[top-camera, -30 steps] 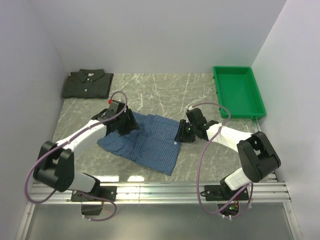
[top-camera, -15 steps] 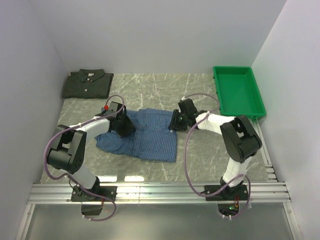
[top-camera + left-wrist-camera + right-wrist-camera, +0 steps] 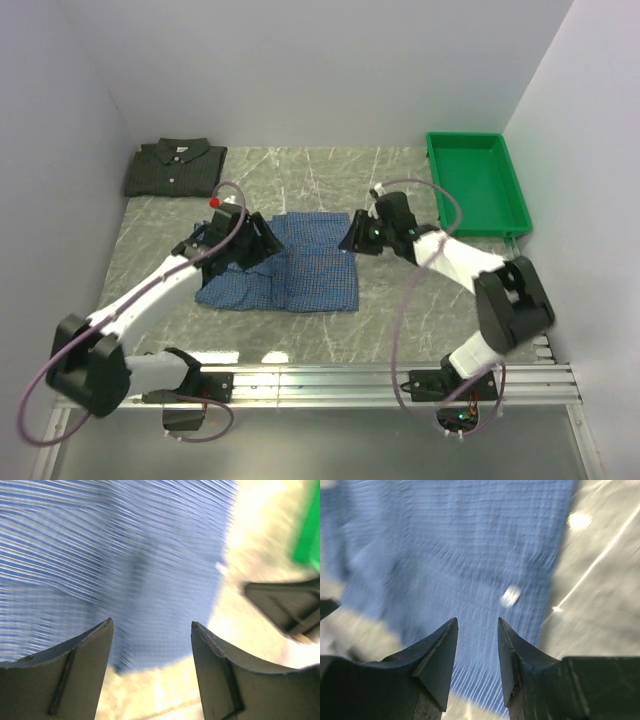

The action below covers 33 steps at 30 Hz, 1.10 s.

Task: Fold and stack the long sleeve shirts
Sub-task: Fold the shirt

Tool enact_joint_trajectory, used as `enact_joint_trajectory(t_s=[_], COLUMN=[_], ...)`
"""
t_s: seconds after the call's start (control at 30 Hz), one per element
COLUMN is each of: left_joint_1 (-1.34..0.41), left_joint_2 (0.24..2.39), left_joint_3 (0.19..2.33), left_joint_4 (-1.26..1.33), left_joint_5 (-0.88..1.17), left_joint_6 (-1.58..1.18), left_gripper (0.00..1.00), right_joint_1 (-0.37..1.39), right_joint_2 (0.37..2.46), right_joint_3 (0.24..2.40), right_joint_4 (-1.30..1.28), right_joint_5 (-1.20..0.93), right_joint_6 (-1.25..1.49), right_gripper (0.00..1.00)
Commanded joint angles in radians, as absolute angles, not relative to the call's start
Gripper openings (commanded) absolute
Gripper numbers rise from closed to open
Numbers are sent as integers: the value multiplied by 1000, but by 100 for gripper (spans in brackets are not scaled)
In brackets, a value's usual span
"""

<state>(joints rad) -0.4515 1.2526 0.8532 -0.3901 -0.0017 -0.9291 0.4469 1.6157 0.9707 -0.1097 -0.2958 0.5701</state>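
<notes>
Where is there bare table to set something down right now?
Free: the back strip of table between the dark shirt and green tray; the near strip between the blue shirt and metal rail. Crowded: the centre, left claw and right claw over that shirt.

Bright, even top view, with glare on the grey marbled table (image 3: 262,357) at 6 o'clock. The 2 wrist views smear the blue checked cloth shirt (image 3: 150,555) with motion blur.

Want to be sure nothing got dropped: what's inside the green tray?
The green tray shows only its bare floor; nothing lies in it. Its near wall covers a thin strip of floor behind it.
</notes>
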Motion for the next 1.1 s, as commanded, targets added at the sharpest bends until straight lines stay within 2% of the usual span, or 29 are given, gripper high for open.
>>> enact_joint_trajectory(t_s=[0.0, 0.13, 0.23, 0.3, 0.57, 0.83, 1.03, 1.07], left_joint_1=[-573, -684, -748, -762, -756, -707, -739, -767], left_joint_2=[1180, 1232, 1307, 1348, 1459, 1414, 1313, 1304], left_joint_3=[844, 775, 770, 764, 706, 621, 725, 754], left_joint_4=[-387, -262, -232, -210, -256, -369, -449, -477], left_joint_5=[21, 176, 169, 166, 118, 14, -64, -101], left_joint_6=[-940, -983, -968, -959, -1000, -985, -928, -920], left_gripper=[69, 64, 56, 50, 40, 41, 54, 59], right_joint_1=[456, 471, 476, 476, 471, 454, 454, 454], right_joint_2=[1462, 1362, 1336, 1351, 1503, 1479, 1315, 1293], right_joint_3=[810, 668, 594, 558, 491, 517, 572, 584], right_joint_4=[24, 126, 181, 205, 258, 111, -85, -118], right_joint_5=[-452, -540, -592, -610, -604, -497, -381, -352], right_joint_6=[644, 702, 707, 703, 752, 687, 624, 614], right_gripper=[46, 45, 46, 45, 44, 43, 43, 44])
